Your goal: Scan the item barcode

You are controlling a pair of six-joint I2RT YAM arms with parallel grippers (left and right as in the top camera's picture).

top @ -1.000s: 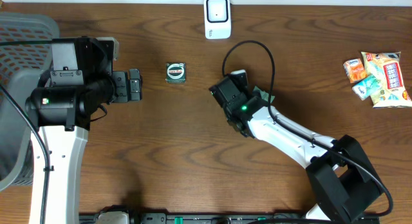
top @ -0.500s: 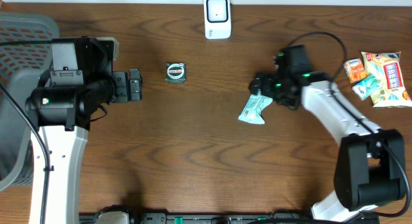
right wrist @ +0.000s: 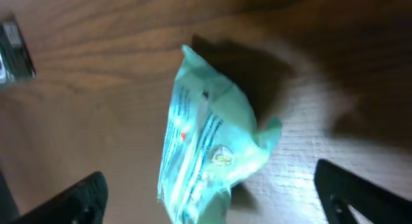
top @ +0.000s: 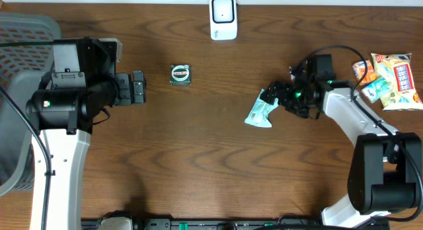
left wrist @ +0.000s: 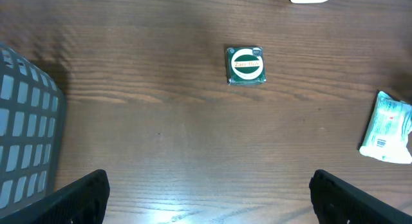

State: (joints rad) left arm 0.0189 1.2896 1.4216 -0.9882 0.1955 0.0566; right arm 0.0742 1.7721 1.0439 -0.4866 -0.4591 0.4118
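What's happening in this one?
The right arm's fingers stand open right at a pale green packet, which lies on the table and is not gripped. The left arm's fingers are open too and hold nothing, pointing toward a small green square pack. The white scanner sits at the far edge, with no item held up to it. More snacks lie on the right.

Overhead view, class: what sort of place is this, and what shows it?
Likely a mock shop checkout: white upright scanner, colourful snack packets, grey mesh plastic basket on a brown wooden table.
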